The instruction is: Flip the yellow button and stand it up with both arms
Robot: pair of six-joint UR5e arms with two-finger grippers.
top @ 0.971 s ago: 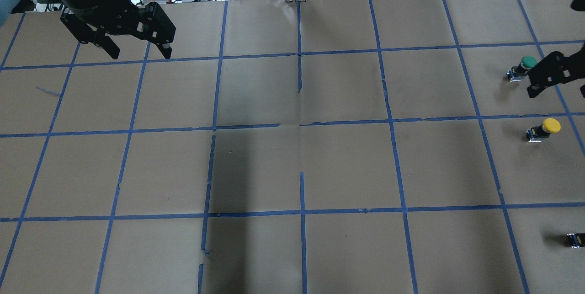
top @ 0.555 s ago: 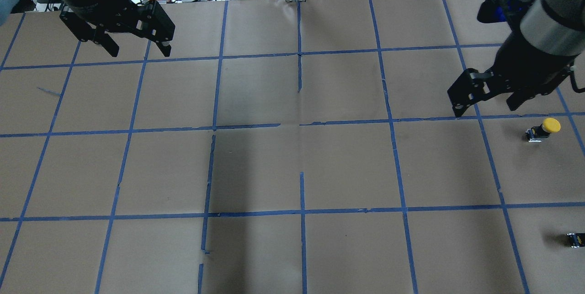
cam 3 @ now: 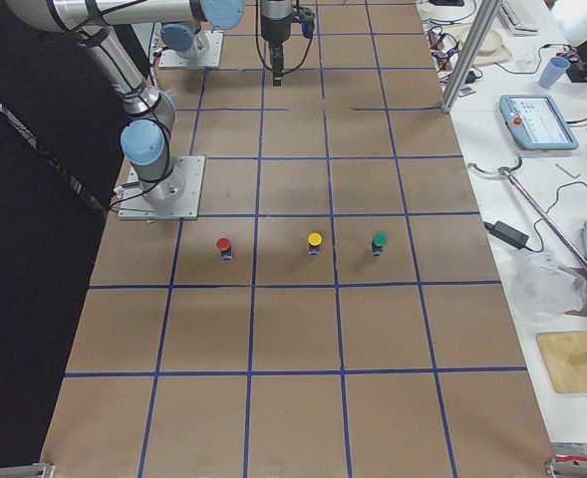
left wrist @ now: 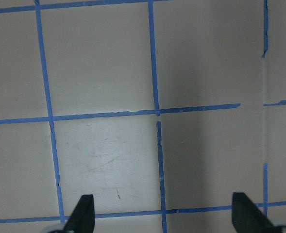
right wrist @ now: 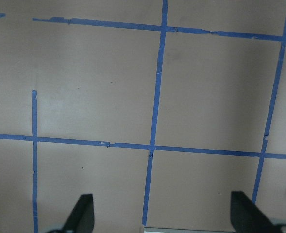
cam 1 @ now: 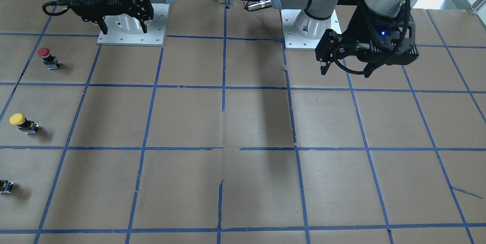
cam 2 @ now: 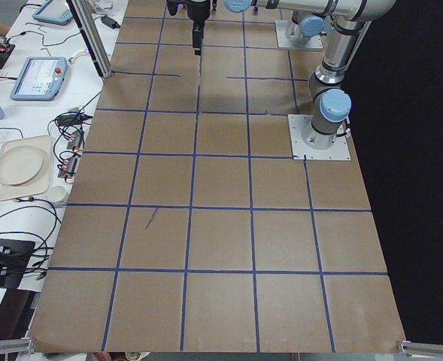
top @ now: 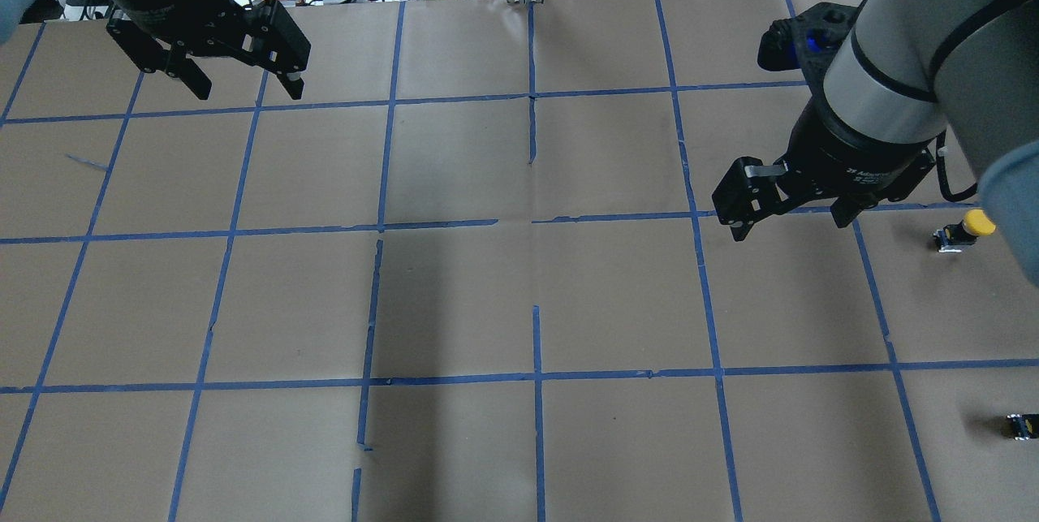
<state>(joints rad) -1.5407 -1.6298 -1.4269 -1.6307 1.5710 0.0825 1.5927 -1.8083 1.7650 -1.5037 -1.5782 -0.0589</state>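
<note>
1. The right arm [top: 893, 75] looms high over the brown table [top: 536, 303]. Its right gripper [top: 789, 228] is spread wide and empty, well away from the target, to one side of it. A careless forearm swing could sweep the buttons away.
2. The left gripper [top: 246, 93], also spread and empty, hangs well apart from the target at the far left. Reaching across risks the arms clashing.
3. The yellow button [top: 974, 223] seems to stand upright, off to the robot's right. Its rounded cap may roll or squirt from a pinch.
4. The red button [cam 1: 43, 51] and green button [cam 3: 379, 241] flank it and could be mistaken for it or toppled.
</note>
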